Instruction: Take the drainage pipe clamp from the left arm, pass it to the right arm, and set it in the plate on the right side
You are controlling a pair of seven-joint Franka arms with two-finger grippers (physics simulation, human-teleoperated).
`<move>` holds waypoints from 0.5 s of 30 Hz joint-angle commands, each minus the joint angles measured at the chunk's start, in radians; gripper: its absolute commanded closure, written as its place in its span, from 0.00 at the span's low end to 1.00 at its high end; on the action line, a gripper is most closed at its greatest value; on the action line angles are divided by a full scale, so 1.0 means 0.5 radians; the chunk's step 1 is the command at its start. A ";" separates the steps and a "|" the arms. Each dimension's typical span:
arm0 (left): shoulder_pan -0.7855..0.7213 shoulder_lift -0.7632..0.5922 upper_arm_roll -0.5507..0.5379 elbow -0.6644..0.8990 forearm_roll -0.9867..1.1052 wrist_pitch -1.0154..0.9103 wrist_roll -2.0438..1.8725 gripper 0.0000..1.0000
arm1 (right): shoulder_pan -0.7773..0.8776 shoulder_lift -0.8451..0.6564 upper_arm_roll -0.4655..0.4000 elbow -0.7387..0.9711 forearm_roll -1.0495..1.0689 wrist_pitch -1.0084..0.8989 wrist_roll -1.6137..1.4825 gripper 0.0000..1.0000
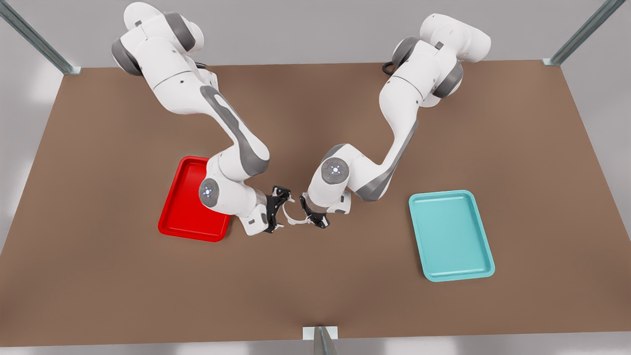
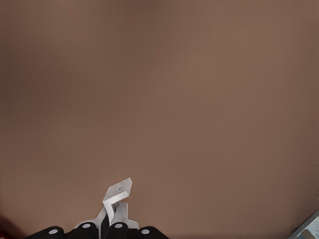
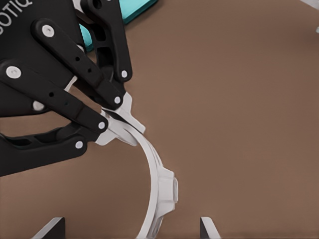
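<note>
The brown table (image 1: pixel 315 286) carries everything, and both white Franka arms reach low over its middle so that their claws meet tip to tip. The plate (image 1: pixel 185 207), a glossy red tray with a raised rim, lies just behind the right gripper (image 1: pixel 281 210), partly covered by that arm's wrist, on the front view's left. The teal tray (image 1: pixel 451 235) lies well behind the left gripper (image 1: pixel 313 217), on the front view's right, and its corner also shows past that claw in the right wrist view (image 3: pixel 134 12). The left gripper is clenched: in the left wrist view (image 2: pixel 102 230) its black fingertips (image 2: pixel 117 229) are pressed together on one flared tab, and the right wrist view (image 3: pixel 112 112) shows the same pinch from the far side. The right gripper is released, its two fingertips (image 3: pixel 50 228) standing wide apart in its own wrist view, one on each side of the white arc without clearly touching it. The drainage pipe clamp (image 1: pixel 291 218), a thin white half-ring, hangs in the air between the two claws, above the table and outside both trays. One end is held by the left gripper, and its curve (image 3: pixel 160 185) runs from there into the open gap of the right gripper; the folded tab (image 2: pixel 118 195) juts out just ahead of the left fingertips.
</note>
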 commanded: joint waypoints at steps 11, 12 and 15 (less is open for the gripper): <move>0.000 0.009 0.000 0.026 0.008 -0.005 -0.412 0.79 | 0.000 0.119 0.000 0.089 -0.054 0.004 0.413 0.53; 0.000 0.009 0.000 0.026 0.008 -0.008 -0.412 0.79 | 0.000 0.122 0.000 0.093 -0.054 0.004 0.410 0.64; 0.012 0.006 0.003 0.026 0.008 -0.011 -0.400 0.47 | 0.000 0.125 0.000 0.114 -0.063 -0.002 0.416 0.79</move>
